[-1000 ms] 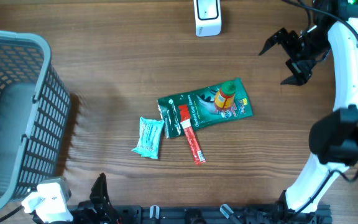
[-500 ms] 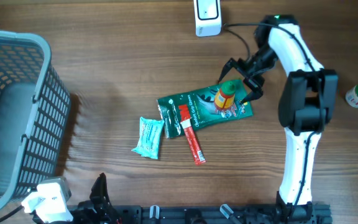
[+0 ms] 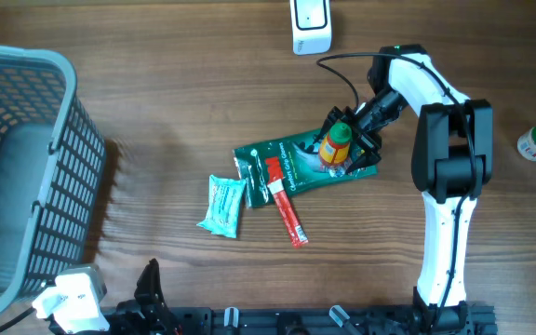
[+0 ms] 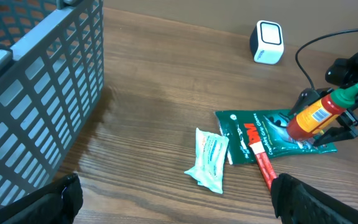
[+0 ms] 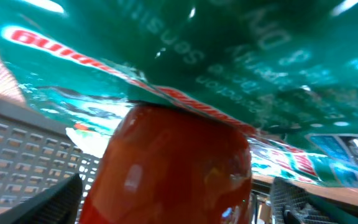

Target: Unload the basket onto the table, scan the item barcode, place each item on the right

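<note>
orange bottle (image 3: pixel 335 145) with a green cap stands on a green pouch (image 3: pixel 282 167) near the middle of the table (image 3: pixel 156 112), a little toward its right edge. the right claw (image 3: pixel 350 140) straddles it, fingers apart. the left claw (image 4: pixel 176 190) hangs spread wide at the near edge, beside a grey basket (image 3: pixel 26 65).
</note>
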